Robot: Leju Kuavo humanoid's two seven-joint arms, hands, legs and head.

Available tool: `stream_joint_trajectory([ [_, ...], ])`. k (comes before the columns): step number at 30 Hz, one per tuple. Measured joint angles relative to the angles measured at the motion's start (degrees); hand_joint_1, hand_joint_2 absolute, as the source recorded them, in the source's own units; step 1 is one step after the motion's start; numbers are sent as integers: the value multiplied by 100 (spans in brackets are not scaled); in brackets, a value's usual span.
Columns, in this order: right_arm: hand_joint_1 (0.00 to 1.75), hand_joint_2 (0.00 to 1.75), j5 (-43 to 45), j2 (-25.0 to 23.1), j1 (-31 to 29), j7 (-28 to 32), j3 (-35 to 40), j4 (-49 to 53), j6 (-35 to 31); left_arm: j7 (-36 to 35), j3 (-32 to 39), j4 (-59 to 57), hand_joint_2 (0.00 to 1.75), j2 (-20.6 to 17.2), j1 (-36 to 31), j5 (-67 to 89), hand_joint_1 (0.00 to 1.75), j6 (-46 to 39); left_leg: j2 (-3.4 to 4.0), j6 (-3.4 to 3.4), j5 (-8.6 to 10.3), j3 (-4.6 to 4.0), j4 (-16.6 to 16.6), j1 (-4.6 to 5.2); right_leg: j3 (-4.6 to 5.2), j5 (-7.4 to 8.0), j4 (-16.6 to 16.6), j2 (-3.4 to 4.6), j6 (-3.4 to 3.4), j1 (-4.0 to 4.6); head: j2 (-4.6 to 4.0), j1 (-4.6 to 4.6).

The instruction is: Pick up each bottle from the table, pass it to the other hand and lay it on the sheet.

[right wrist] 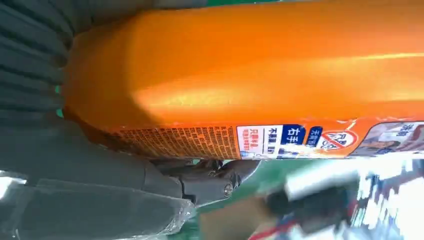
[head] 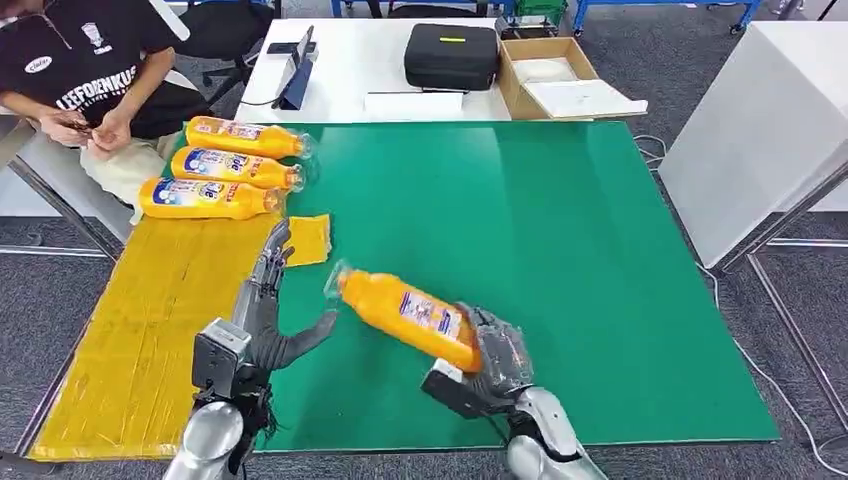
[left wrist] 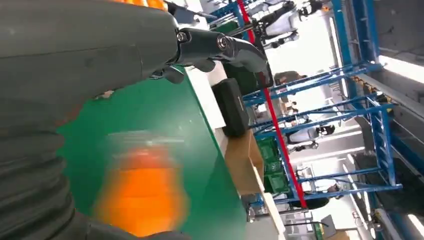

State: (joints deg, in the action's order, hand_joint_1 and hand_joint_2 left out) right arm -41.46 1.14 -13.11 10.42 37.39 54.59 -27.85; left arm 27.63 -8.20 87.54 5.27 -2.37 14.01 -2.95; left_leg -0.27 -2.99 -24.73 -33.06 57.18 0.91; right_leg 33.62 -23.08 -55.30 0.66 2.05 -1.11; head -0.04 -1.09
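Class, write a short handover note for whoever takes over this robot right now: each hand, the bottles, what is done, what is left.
Right hand grips an orange bottle by its base, above the green mat.
Left hand open beside it, holding nothing.
Done: three bottles lie at the yellow sheet's far end.
Left: pass the held bottle to the left hand, then lay it on the sheet.

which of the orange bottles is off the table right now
The bottle gripped by the right hand over the green mat; the three bottles lie on the yellow sheet.
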Motion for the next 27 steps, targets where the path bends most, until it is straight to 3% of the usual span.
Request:
stream_joint_trajectory([
  [11, 175, 175, 382, -620, 347, 436, -948, 519, -833, -48, -4, 0, 175, 90, -86, -508, 0, -27, -2, 1, -1, -39, 0, 3, 46, -2, 0, 0, 0, 3, 0, 0],
  [14, 175, 175, 734, -807, 412, 948, -1160, 661, -911, -350, -64, -57, 175, 127, -189, -1136, 0, 427, -2, 1, -1, -41, 0, 3, 49, -2, 1, 0, 0, 3, 0, 0],
  [19, 175, 175, 1555, -1108, 321, 2290, -1247, 563, -946, -629, -407, -599, 175, 162, -542, -2063, 0, 1342, 1, 1, -1, -42, 0, 4, 47, 0, 0, 1, 1, 1, 0, 0],
  [27, 175, 175, 1868, -1467, 89, 2801, -1172, 193, -933, -686, -791, -1095, 175, 232, -914, -2184, 0, 1432, 0, 1, 0, -44, 0, 3, 48, -1, -1, 0, 1, 2, 0, 2],
])
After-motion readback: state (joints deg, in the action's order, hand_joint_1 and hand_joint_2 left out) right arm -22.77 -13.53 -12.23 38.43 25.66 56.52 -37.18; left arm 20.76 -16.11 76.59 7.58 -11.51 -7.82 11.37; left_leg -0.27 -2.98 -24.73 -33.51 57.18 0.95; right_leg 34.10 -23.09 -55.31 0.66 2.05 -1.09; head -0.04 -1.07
